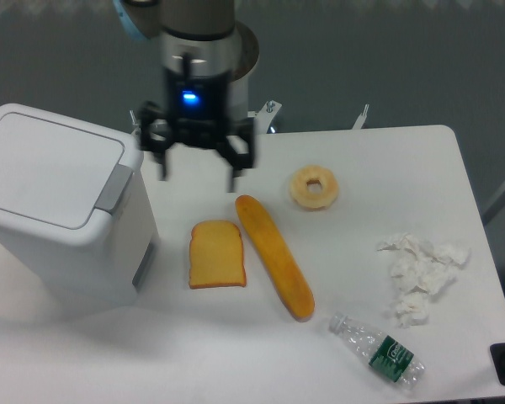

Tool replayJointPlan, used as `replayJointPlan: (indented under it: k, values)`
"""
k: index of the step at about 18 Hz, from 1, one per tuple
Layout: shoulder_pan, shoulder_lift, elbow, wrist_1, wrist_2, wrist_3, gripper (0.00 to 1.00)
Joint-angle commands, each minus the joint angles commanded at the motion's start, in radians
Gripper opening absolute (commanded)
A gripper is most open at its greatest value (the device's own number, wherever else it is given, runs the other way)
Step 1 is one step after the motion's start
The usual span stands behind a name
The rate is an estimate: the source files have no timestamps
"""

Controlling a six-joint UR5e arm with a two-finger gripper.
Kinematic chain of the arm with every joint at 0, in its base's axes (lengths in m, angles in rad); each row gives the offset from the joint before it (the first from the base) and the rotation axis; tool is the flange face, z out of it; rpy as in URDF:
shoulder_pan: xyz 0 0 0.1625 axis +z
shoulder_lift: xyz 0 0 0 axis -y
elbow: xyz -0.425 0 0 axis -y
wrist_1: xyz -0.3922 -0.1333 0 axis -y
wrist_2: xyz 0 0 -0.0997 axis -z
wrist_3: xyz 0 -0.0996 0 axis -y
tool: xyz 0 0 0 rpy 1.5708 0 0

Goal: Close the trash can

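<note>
The hand (196,164), fingers spread and holding nothing, hangs over the surface's far edge just beside the trash can (59,215) at the left edge, whose lid lies flat, so closing looks done and only retreat seems called for.

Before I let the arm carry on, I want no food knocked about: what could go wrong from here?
The lid of the trash can looks flat and shut, so the main hazards are around the arm.
1. The open gripper hangs high above the table near the baguette and toast; a low sweep toward them could shove them.
2. The donut lies below it, off to one side, so a low sideways move could clip it.
</note>
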Motion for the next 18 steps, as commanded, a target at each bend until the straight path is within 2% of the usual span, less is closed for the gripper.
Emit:
replayJointPlan:
  k: [3, 6, 8, 11, 13, 15, 18]
  values:
    - [0.127, -0.061, 0.024, 0.000, 0.002, 0.176, 1.00]
    - [0.210, -0.133, 0.037, 0.002, 0.017, 0.367, 1.00]
    - [0.241, -0.205, 0.084, 0.003, 0.023, 0.437, 1.00]
    - [0.275, -0.297, 0.155, 0.008, 0.028, 0.447, 1.00]
    - [0.295, -0.339, 0.170, 0.008, 0.043, 0.497, 1.00]
    - [0.328, -0.368, 0.175, 0.006, 0.046, 0.609, 1.00]
    - [0.338, -0.409, 0.184, 0.008, 0.103, 0.779, 1.00]
